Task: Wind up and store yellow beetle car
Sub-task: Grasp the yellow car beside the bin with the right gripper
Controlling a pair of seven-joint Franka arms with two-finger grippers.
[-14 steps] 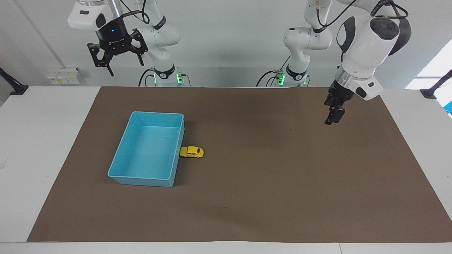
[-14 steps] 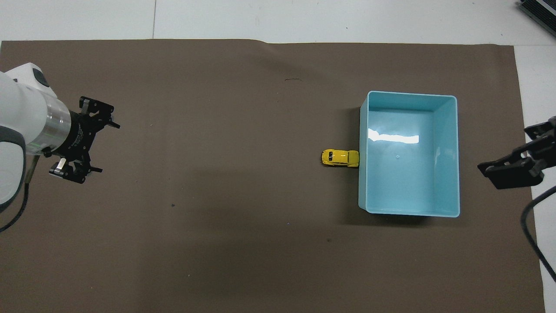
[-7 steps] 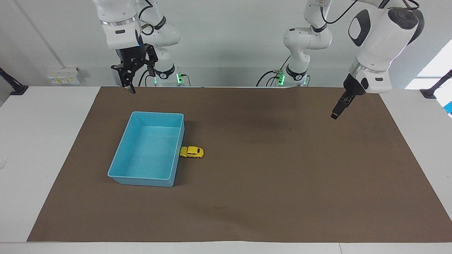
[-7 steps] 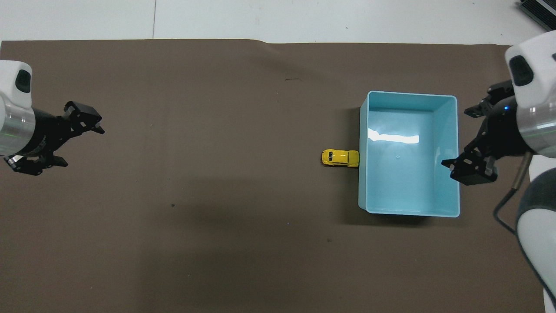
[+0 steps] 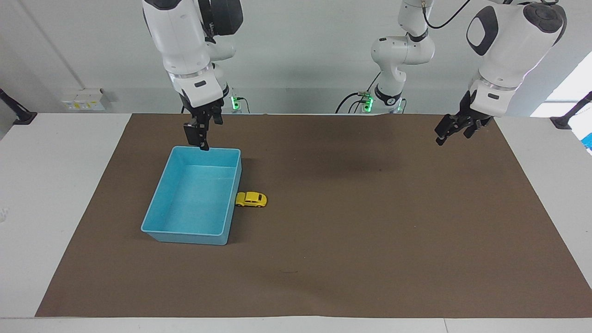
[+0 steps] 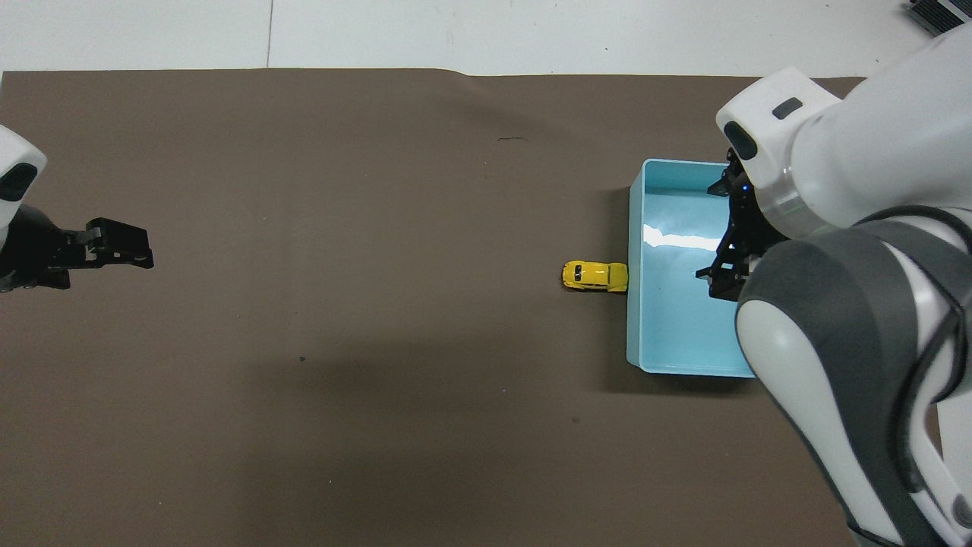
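Observation:
The yellow beetle car (image 5: pixel 251 199) stands on the brown mat, its nose against the long wall of the light blue bin (image 5: pixel 159 202) that faces the left arm's end. It also shows in the overhead view (image 6: pixel 594 276) beside the bin (image 6: pixel 634 319). My right gripper (image 5: pixel 208 135) hangs open and empty above the bin, and the overhead view shows it (image 6: pixel 709 232) over the bin's inside. My left gripper (image 5: pixel 453 136) is open and empty in the air over the middle of the mat's edge at the left arm's end, far from the car; it also shows in the overhead view (image 6: pixel 99 270).
The brown mat (image 5: pixel 351 222) covers most of the white table (image 5: pixel 51 175). The bin holds nothing. My right arm's large white and grey links (image 6: pixel 850 319) hide part of the bin in the overhead view.
My right gripper has swung down from high by its base to above the bin. My left gripper has risen a little and turned. The car and bin have not moved.

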